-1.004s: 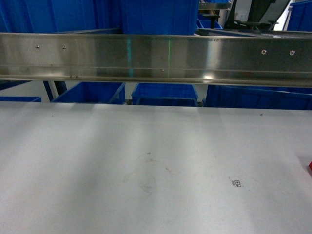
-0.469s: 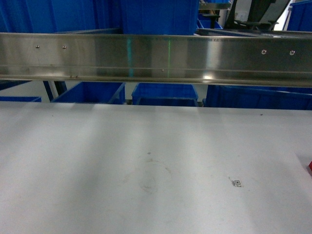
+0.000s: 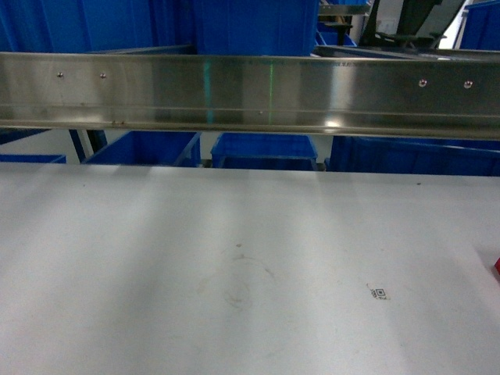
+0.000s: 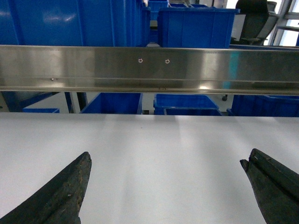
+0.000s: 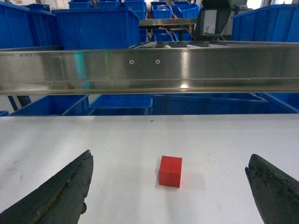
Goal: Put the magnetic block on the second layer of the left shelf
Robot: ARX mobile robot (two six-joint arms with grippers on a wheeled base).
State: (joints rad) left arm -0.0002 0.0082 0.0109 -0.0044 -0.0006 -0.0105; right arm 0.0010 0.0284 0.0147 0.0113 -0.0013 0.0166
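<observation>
Now my right gripper (image 5: 168, 186), jaws wide and empty, frames the small matte red cube (image 5: 170, 171) near the white table's (image 3: 234, 258) right edge; I'd descend centred

The room was evenly lit from overhead, moderately bright with a cool bluish cast. The steel rail (image 3: 250, 94) caught glare: a white hotspot and faint green streaks in the head view. The worktop (image 3: 234, 266) showed soft, pale bands of light and dim patches. The head picture looked slightly hazy. In the right wrist view the red cube (image 5: 170, 171) was sharp and cast a faint shadow to its right.
</observation>
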